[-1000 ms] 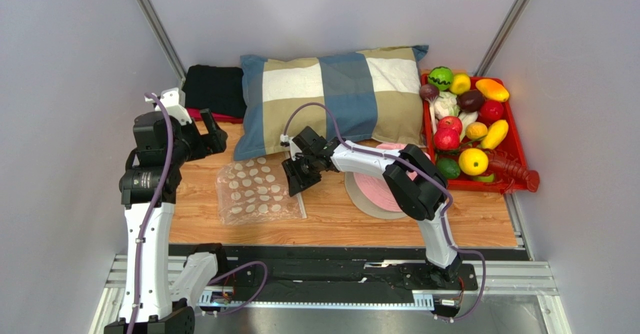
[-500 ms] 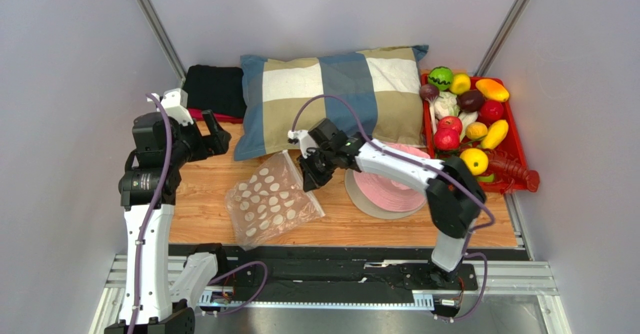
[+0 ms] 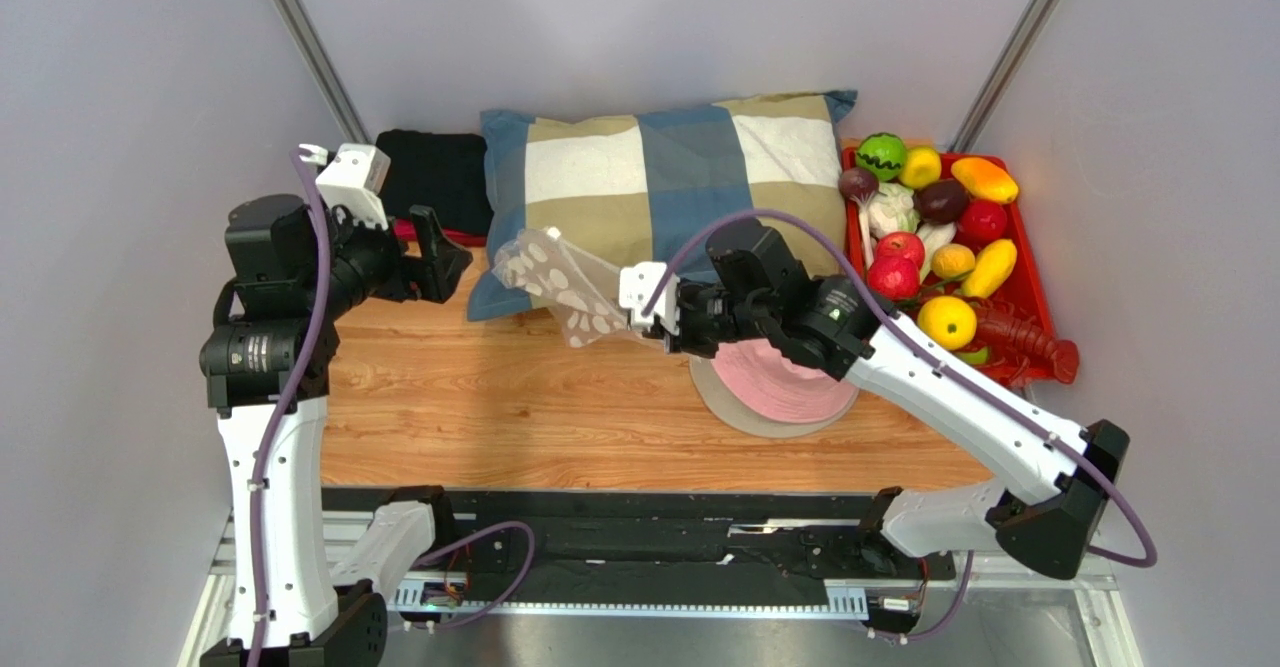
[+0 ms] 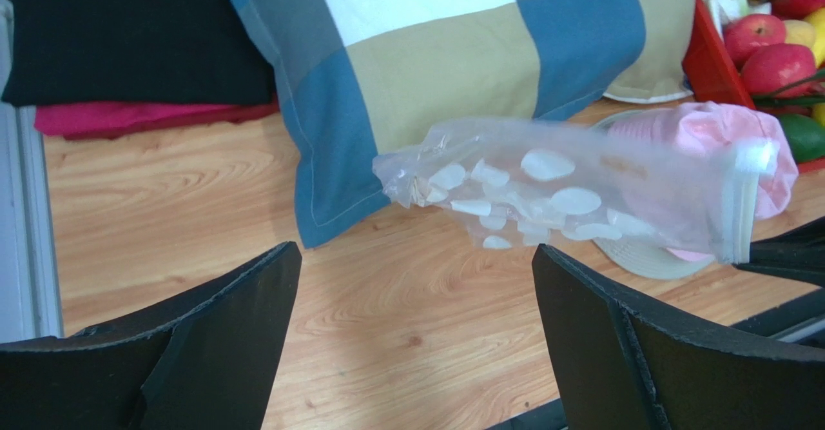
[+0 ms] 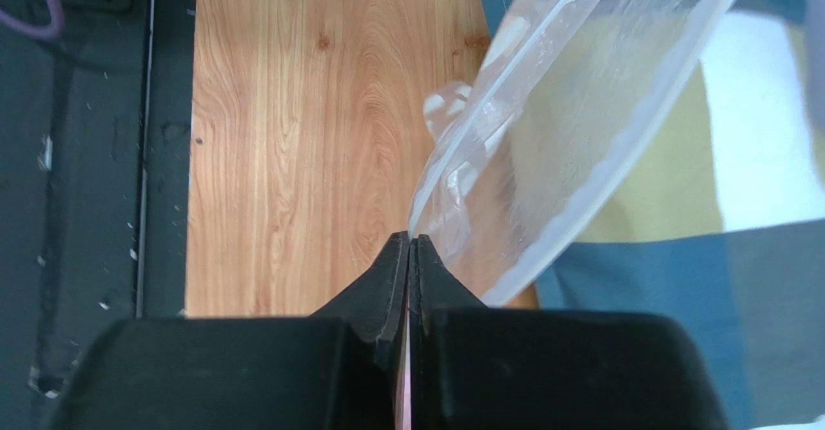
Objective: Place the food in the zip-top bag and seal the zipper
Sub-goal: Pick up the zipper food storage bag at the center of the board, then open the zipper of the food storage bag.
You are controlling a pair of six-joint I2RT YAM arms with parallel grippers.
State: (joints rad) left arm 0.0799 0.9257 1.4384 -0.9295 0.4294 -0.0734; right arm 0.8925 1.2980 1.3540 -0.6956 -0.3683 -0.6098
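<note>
Clamped by one edge in the right gripper point(image 5: 409, 248), zip-top bag point(image 3: 559, 286) hanging clear of the table point(image 3: 496, 412), just 11 o'clock of centre. Left gripper point(image 4: 414, 256) spread wide, empty, at 9 o'clock. Light, limp, slippery film; likely best pinched along the stiffer zipper point(image 4: 744, 208).

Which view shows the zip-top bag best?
Left wrist view: the whole zip-top bag is seen, with its dots clear. Top external shows it small, against the pillow. Right wrist shows only a blurred part at the shut right gripper.
</note>
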